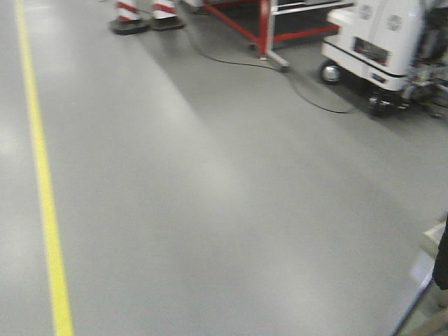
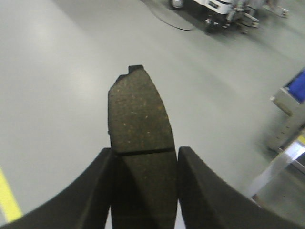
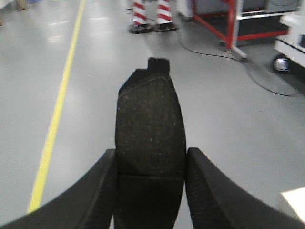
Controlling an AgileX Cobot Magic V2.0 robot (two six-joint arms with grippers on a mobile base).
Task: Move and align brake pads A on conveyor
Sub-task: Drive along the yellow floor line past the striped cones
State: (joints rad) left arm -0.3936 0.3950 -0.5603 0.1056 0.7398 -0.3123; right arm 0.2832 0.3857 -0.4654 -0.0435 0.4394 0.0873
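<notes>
Grey floor (image 2: 52, 95) behind speckled, grooved pad (image 2: 138, 119)

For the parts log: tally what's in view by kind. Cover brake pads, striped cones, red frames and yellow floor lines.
Brake pads: 2
Striped cones: 2
Red frames: 1
Yellow floor lines: 1
Total: 6

Glossy grey floor (image 1: 210, 210); yellow line (image 1: 45, 203) along its left; red-and-white striped cones (image 1: 128, 10) and a black cable (image 1: 318, 106) farther back.
</notes>
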